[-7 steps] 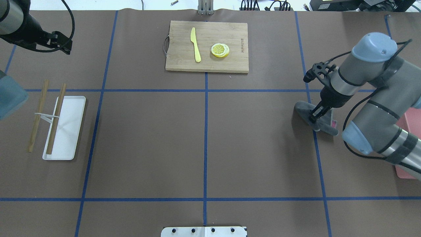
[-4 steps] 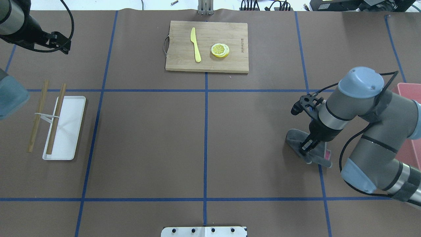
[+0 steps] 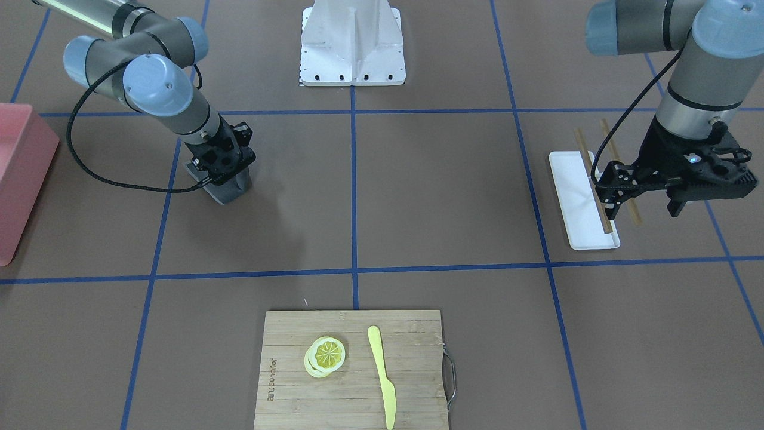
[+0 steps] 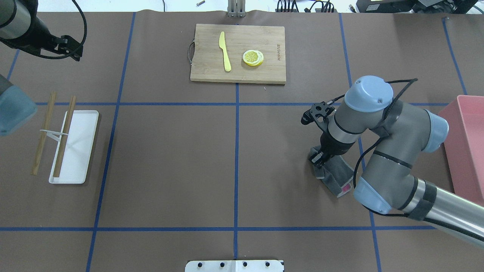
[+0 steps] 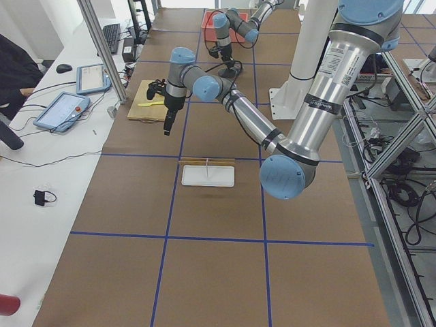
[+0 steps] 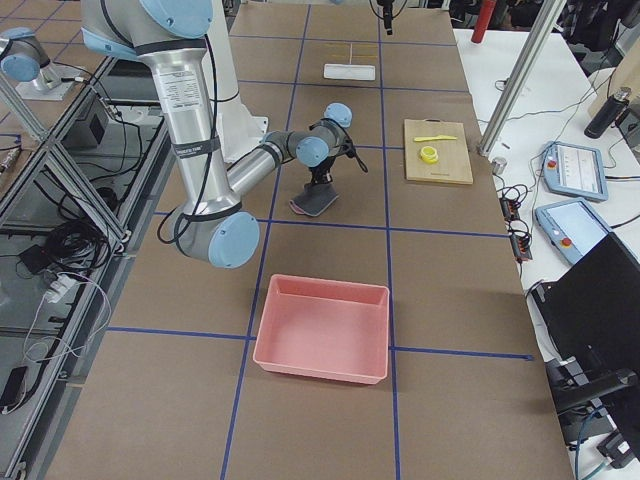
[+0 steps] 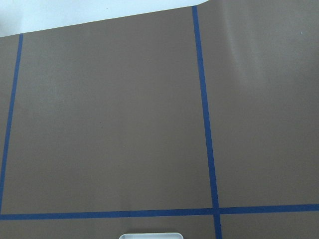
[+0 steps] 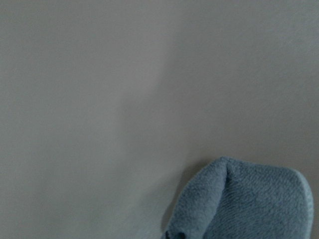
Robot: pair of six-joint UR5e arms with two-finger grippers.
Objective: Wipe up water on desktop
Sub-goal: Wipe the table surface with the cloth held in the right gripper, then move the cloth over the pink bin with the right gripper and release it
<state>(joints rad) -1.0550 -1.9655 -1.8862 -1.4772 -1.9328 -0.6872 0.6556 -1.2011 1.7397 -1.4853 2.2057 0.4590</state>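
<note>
One cloth down, wipe seemingly under way.
Your right tool (image 4: 317, 159) is clamped on the grey cloth (image 4: 337, 174), pressing it to the table (image 4: 170, 158) — no water shows, so I'd judge it mid-wipe.

Bamboo cutting board (image 4: 237, 71) carrying yellow knife (image 4: 225, 51) and lemon slices (image 4: 253, 57), white tray (image 4: 81, 151), two wooden chopsticks (image 4: 65, 143) at its edge, pink bin (image 4: 469, 143)

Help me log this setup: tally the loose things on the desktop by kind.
Cutting board: 1
Yellow knife: 1
Lemon slice stack: 1
White tray: 1
Wooden sticks: 2
White strip across the sticks: 1
Grey cloth: 1
Pink bin: 1
Total: 9
</note>
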